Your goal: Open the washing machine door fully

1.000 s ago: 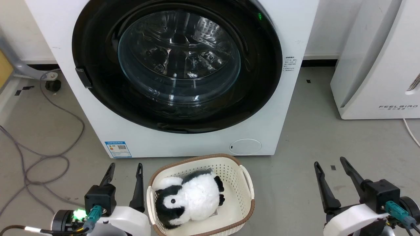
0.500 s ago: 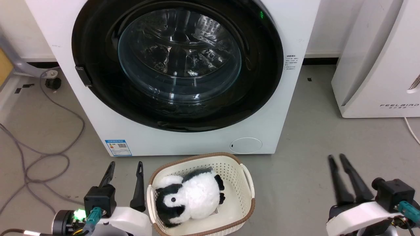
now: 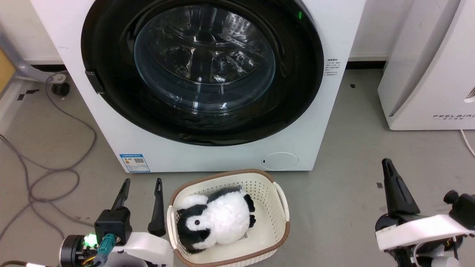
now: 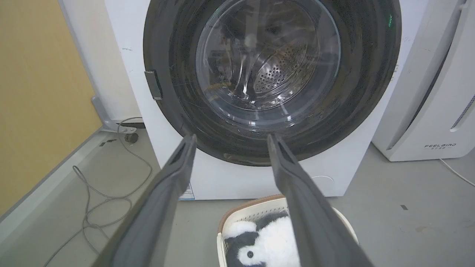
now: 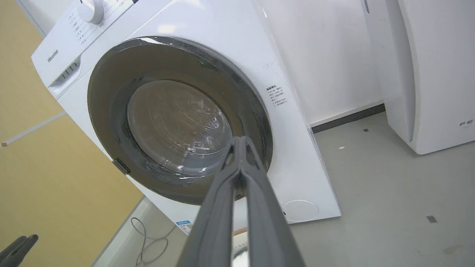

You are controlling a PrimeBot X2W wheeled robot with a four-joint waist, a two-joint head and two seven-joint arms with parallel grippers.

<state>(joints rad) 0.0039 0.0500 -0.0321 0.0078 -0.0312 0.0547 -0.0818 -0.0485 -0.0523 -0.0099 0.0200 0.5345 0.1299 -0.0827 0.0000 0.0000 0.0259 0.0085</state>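
Observation:
The washing machine (image 3: pixel 207 159) is a big white box in front of me. Its door (image 3: pixel 204 70), a glossy black disc with a bulging glass bowl, lies flush against the front, with a small dark tab (image 3: pixel 94 82) on its left rim. The left wrist view shows the door (image 4: pixel 267 66) head on, and the right wrist view shows it (image 5: pixel 178 126) at a slant. My left gripper (image 3: pixel 143 181) stands open and empty at the lower left, short of the machine. My right gripper (image 3: pixel 387 162) is shut on nothing at the lower right, over bare floor; its fingers press together (image 5: pixel 239 140).
A cream basket (image 3: pixel 282 207) holding a black-and-white plush penguin (image 3: pixel 219 218) sits on the floor between my arms, just before the machine. A white FEELBIRD appliance (image 3: pixel 426 74) stands to the right. Grey cables (image 3: pixel 48 174) loop on the floor at the left.
My right gripper's fingers have come together from open, and the hand has turned and risen a little. The left gripper has stayed put. The head camera shifted slightly.

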